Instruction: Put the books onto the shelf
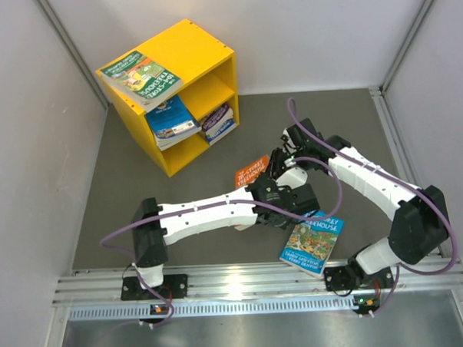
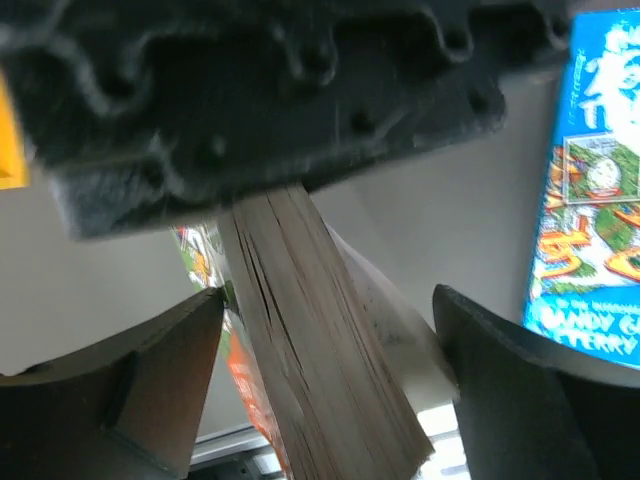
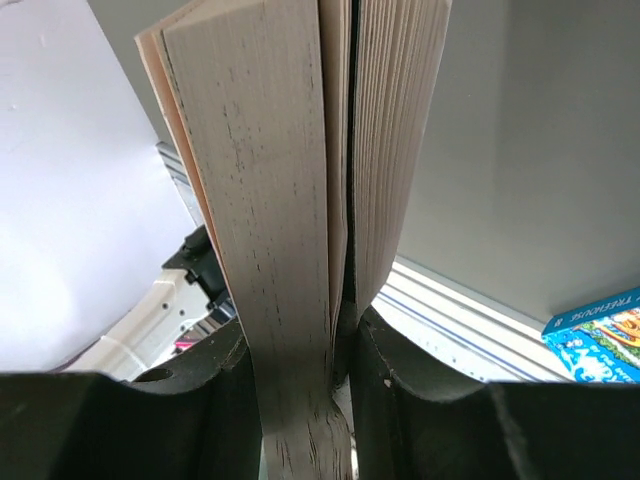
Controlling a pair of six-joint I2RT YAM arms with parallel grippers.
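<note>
step: handing the orange book (image 1: 252, 171) between arms, centre of the top view
right gripper (image 3: 300, 345): clamped on the book's pages
left gripper (image 2: 325, 340): jaws wide, one on each side of the book, neither touching
how: close left squarely on the full page block before right releases; judged risk is that the pages fan out and slip
shelf (image 1: 149, 135): upper left, well apart from the grippers
blue book (image 1: 312, 243): flat on the table (image 1: 353, 137), lower right of the grippers

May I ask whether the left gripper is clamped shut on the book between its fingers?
No, the left gripper stands open, its fingers spread far wider than the orange book between them.
</note>
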